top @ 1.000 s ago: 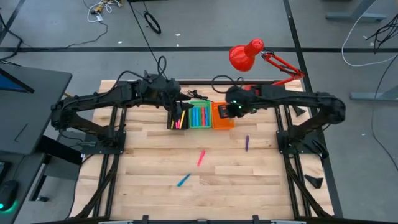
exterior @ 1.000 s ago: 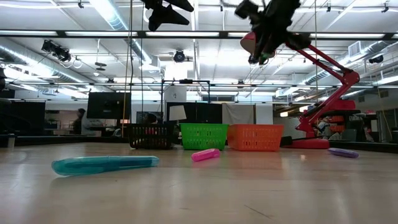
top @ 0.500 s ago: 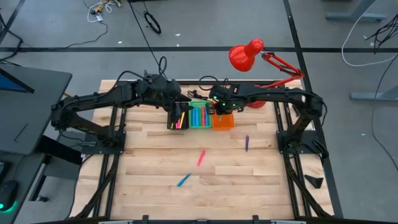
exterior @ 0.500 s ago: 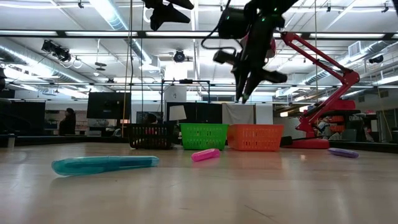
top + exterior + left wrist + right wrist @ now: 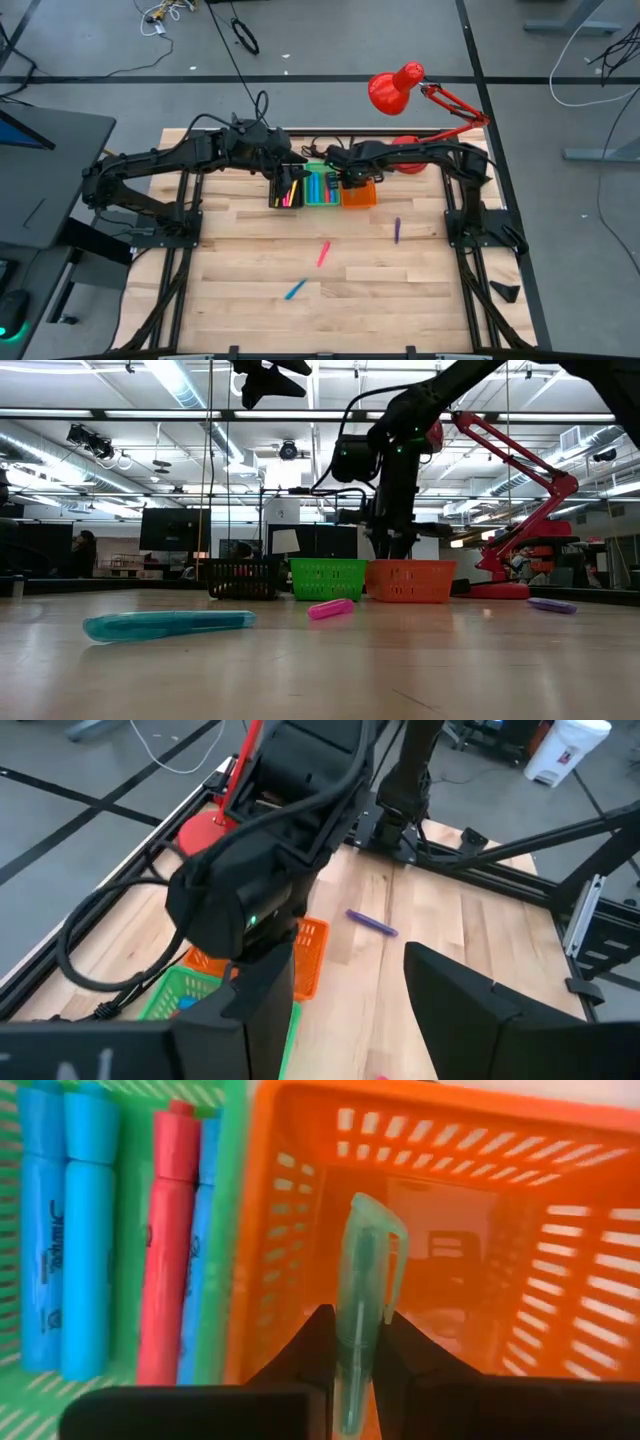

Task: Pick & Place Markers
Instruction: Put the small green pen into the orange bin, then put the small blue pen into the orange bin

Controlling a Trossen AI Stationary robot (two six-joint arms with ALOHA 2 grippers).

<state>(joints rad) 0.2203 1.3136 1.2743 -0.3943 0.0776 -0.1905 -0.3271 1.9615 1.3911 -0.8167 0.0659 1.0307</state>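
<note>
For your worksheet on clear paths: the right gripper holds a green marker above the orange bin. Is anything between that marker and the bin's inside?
Nothing visible. The right gripper holds the green marker directly over the open orange bin, whose inside shows no markers.

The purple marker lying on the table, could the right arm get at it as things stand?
Probably not at once. The purple marker lies in the open with nothing beside it, but the right gripper is shut on a green marker above the orange bin, so it would have to drop that first.
</note>
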